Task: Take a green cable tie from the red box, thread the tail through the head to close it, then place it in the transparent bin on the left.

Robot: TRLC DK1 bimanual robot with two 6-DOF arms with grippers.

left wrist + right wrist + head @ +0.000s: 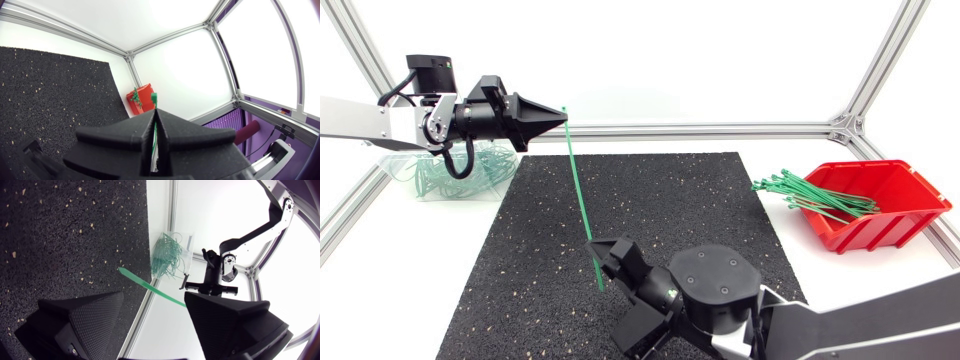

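**Table** (400, 300): white, ringed by an aluminium frame (720, 130). A black speckled mat (650, 200) covers its middle.

**Red box** (885, 215): on the table right of the mat, open front facing left. A bundle of loose green ties (815, 195) sticks out over its left lip.

**Clear bin** (400, 170): far left, beside the mat's far corner and partly behind the left arm. It holds a tangle of green ties.

**Left gripper** (560, 115): raised above the mat's far left corner, pointing right. Its fingers (125, 135) are pressed together on the upper end of one cable tie (582, 200), and a short green stub shows past their tips.

**Cable tie**: straight, not looped. It slants from the left gripper down toward the near side and ends above the mat beside the right gripper.

**Right gripper** (603, 262): low over the mat, near the middle, pointing far-left. Its fingers (85, 315) are spread wide. The tie's lower stretch passes between them and runs behind one. I cannot tell whether it touches that finger.
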